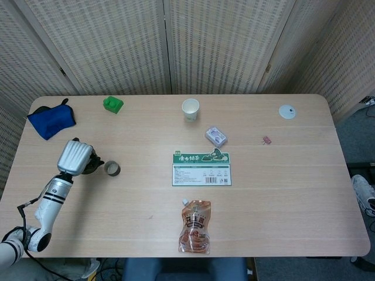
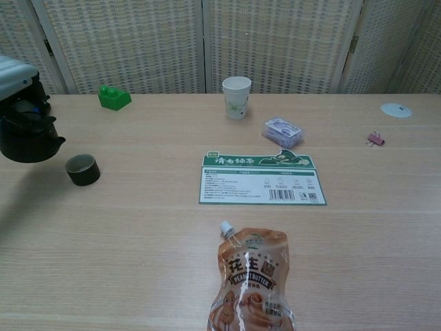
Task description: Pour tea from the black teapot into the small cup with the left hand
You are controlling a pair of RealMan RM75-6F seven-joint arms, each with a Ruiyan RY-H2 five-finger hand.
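Wicker screens back the worktop [image 1: 281, 193]. My left hand [image 1: 73, 157] fingers grip the black teapot [image 2: 25, 141], held upright just beside the small cup [image 2: 82, 169]. Pour step: next, I judge, tip spout over cup.

Left robot hand [image 1: 74, 157] grips black teapot [image 1: 89, 167], just beside small cup [image 1: 111, 169] on table [image 1: 281, 193].
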